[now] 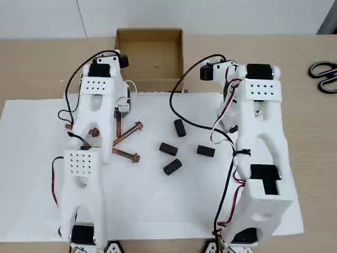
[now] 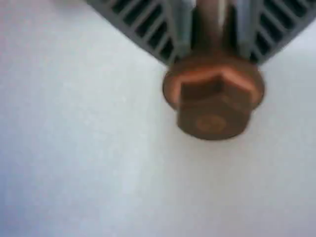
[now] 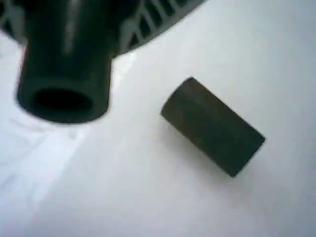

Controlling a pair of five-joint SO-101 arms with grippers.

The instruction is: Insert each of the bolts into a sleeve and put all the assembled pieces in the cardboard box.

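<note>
Above the worktop [image 1: 31, 58], your left hand [image 2: 212, 29] clamps a bolt [image 2: 213, 98], your right hand [image 3: 69, 22] a sleeve [image 3: 64, 64] — insertion seems the step; next, align shaft with bore.

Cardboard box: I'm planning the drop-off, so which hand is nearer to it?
Left. The left hand, gripping a bolt, sits just before the cardboard box; the right hand, gripping a sleeve, lies farther right.

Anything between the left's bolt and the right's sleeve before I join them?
Only loose sleeves and bolts lying flat on the paper between them; the held bolt and held sleeve should clear them if lifted.
</note>
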